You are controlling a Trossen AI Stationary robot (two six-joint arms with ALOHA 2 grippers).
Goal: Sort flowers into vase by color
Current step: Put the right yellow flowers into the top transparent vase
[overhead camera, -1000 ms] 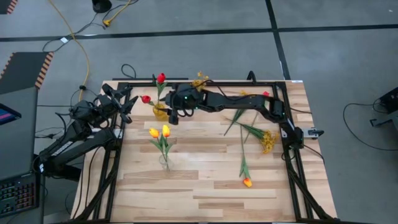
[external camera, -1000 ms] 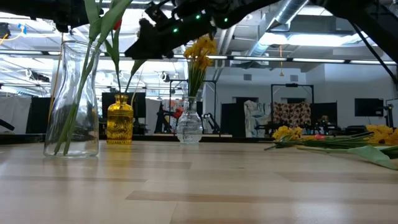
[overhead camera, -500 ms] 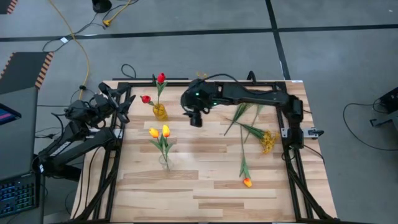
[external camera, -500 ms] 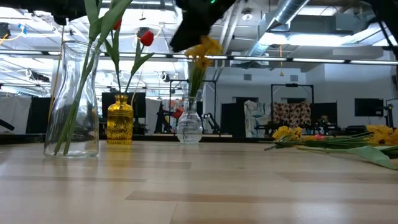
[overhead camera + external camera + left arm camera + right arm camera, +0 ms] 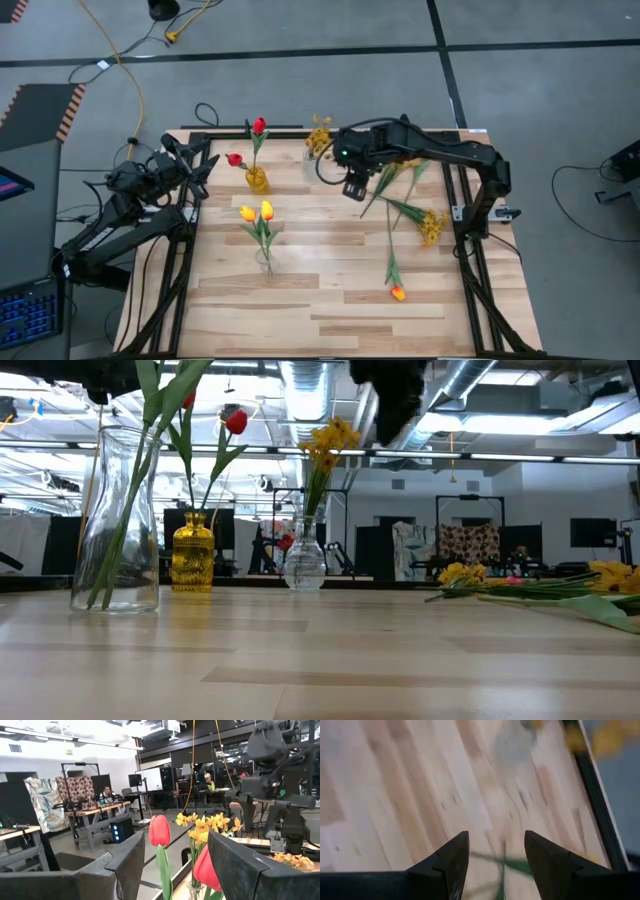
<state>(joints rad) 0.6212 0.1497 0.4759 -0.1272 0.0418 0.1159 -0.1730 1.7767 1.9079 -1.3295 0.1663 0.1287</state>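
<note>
1. Two red tulips [image 5: 258,127] stand in my amber vase [image 5: 257,179] near the table's [image 5: 330,300] far edge.
2. My right gripper [image 5: 355,189] hovers empty — fingers spread — beside loose flowers [image 5: 405,210].
3. My left gripper [image 5: 205,165] waits, open, off the left edge.

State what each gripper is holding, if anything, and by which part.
Nothing is held. The right gripper hangs open and empty above the table; the left gripper waits open at the table's edge, also empty.

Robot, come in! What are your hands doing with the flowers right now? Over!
Right hand open, empty, above loose flowers. Left hand open, parked at table edge. Nothing blocking.
</note>
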